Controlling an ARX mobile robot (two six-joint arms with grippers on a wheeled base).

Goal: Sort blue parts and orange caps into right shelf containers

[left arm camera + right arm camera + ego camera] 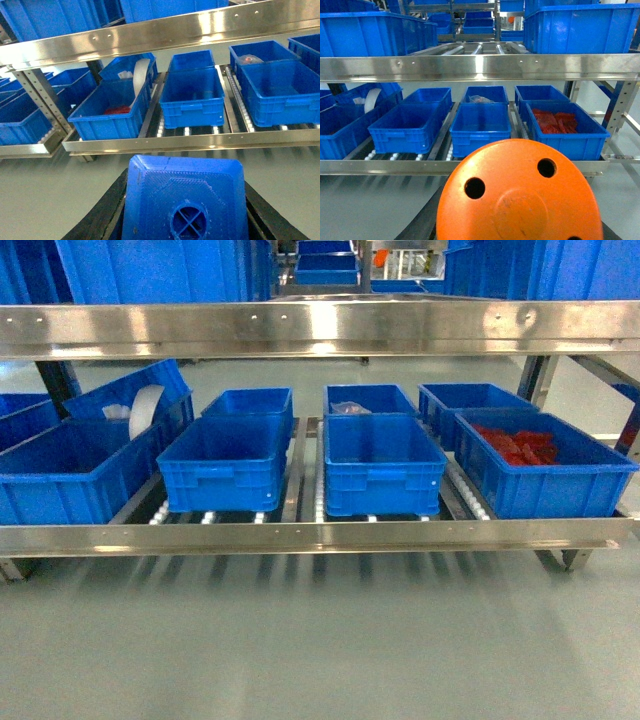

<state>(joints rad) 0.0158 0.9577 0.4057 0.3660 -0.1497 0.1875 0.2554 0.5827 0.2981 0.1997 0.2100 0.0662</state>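
Observation:
A blue part (185, 197) with a round crossed hole fills the bottom of the left wrist view. My left gripper (186, 210) is shut on it, with black fingers (102, 216) on either side. In the right wrist view an orange cap (520, 192) shows its flat top with small holes, and my right gripper (520, 222) is shut on it. Both face the right shelf (320, 535), a steel rack holding several blue containers: two front ones (225, 465) (383, 465) look empty. Neither gripper appears in the head view.
The right-hand crate (545, 478) holds red pieces. A crate on the left (70, 472) has a tilted crate with a white roll (145, 408) behind it. A steel upper rail (320, 330) crosses above the crates. Grey floor (320, 640) lies before the rack.

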